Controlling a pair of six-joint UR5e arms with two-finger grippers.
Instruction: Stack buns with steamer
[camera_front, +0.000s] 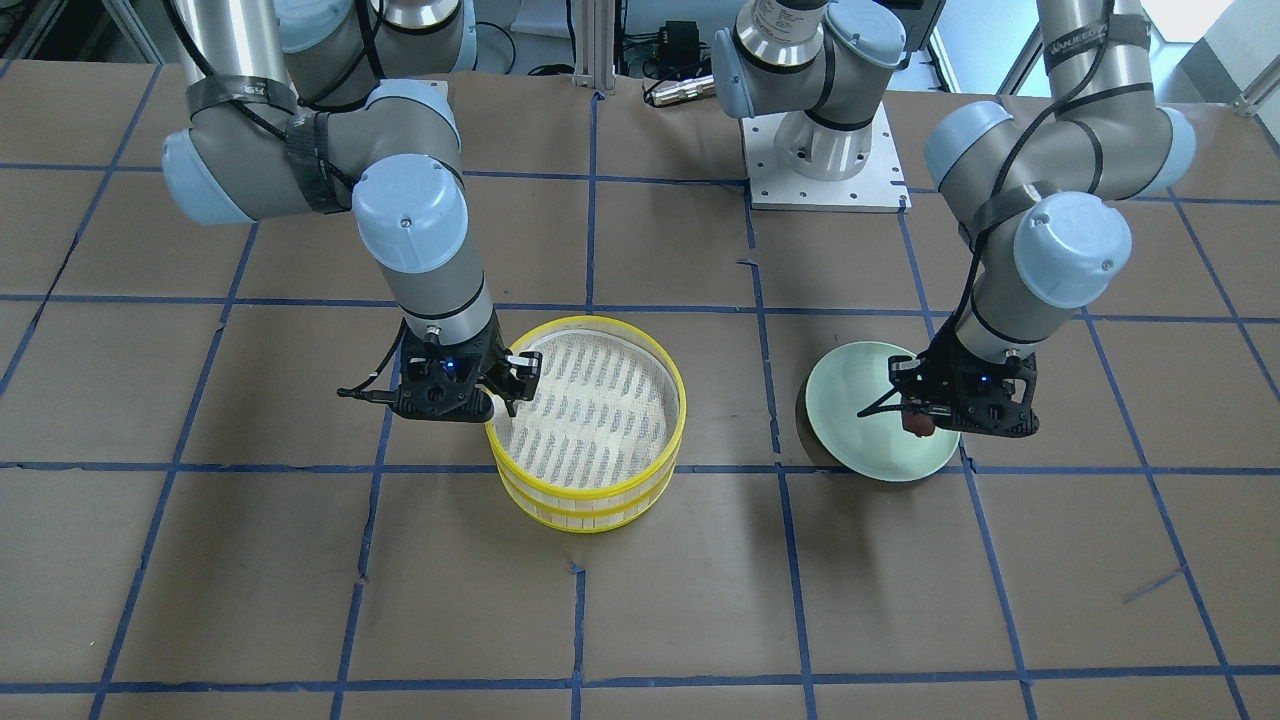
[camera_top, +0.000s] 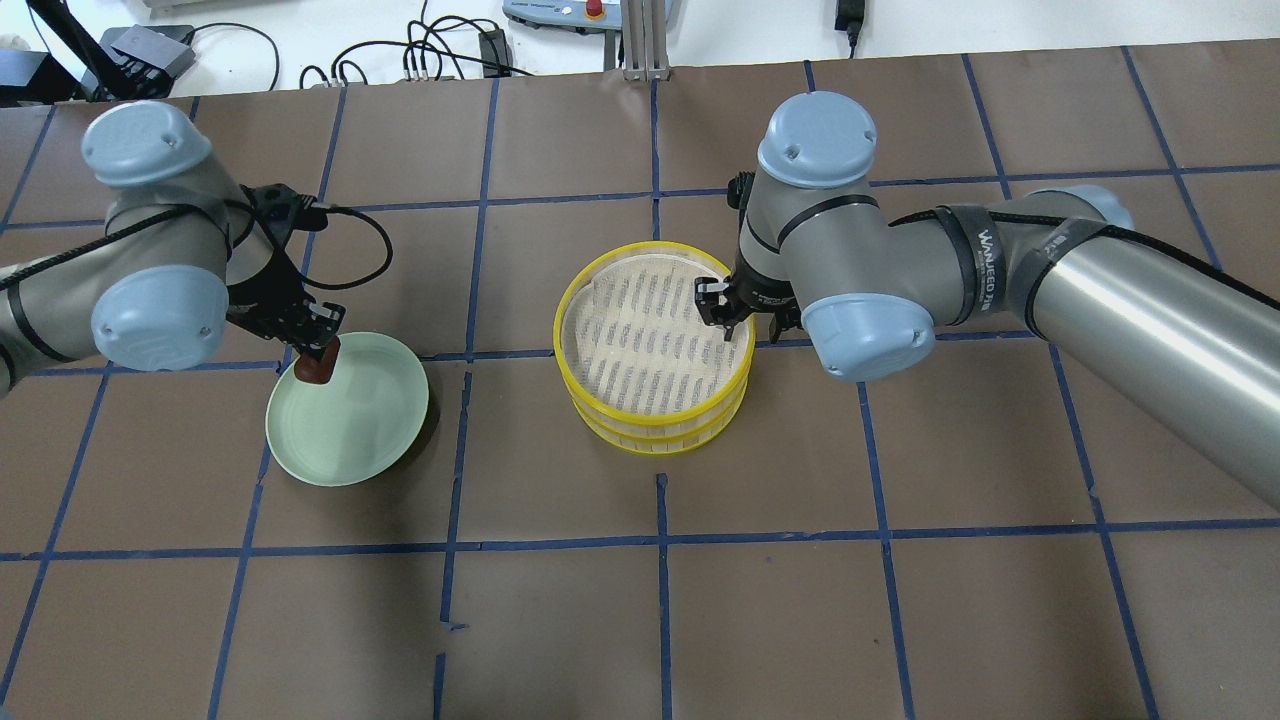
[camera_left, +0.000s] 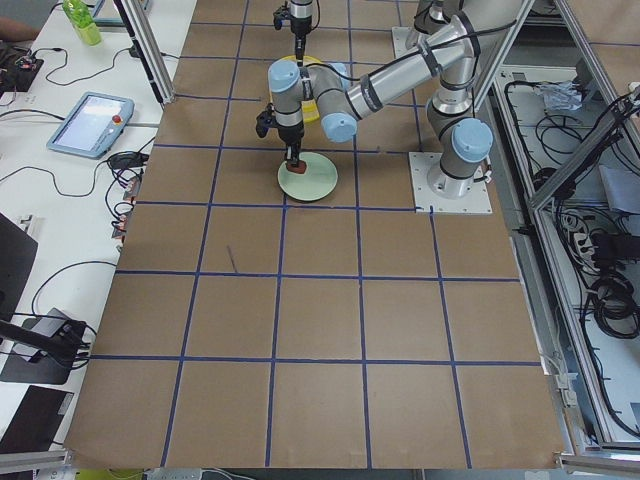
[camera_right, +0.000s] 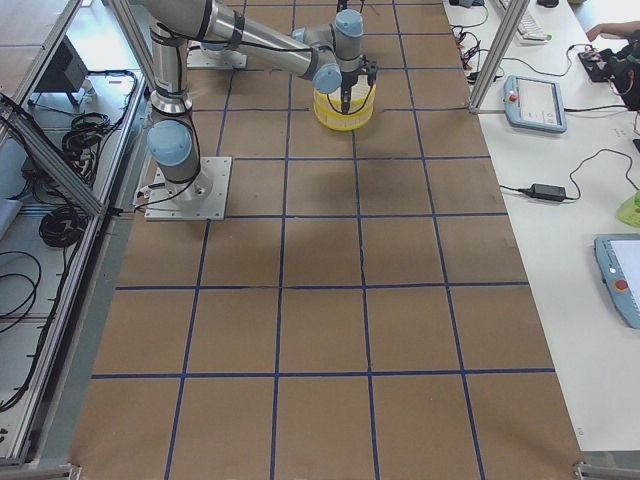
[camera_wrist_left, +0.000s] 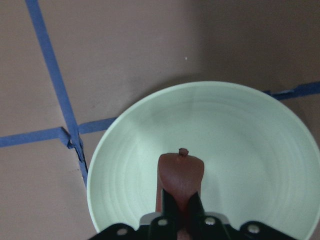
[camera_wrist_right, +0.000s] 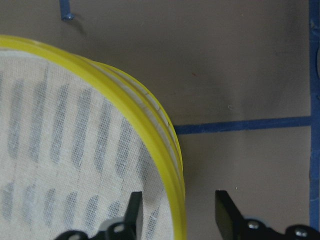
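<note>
My left gripper (camera_top: 320, 352) is shut on the reddish-brown bun (camera_top: 317, 367), which it holds over the pale green plate (camera_top: 355, 425) near the plate's rim. The left wrist view shows the bun (camera_wrist_left: 181, 172) pinched between the fingers above the plate (camera_wrist_left: 250, 145). The yellow steamer (camera_top: 655, 440) is two stacked tiers with a white cloth liner on top. My right gripper (camera_top: 728, 318) is open, with its fingers either side of the steamer's rim (camera_wrist_right: 150, 115). The white bun is hidden.
The table is brown paper with a grid of blue tape lines (camera_top: 660, 540). The robot's base plate (camera_front: 825, 190) stands at the back. Plate (camera_front: 860, 400) and steamer (camera_front: 580, 505) are about one grid square apart.
</note>
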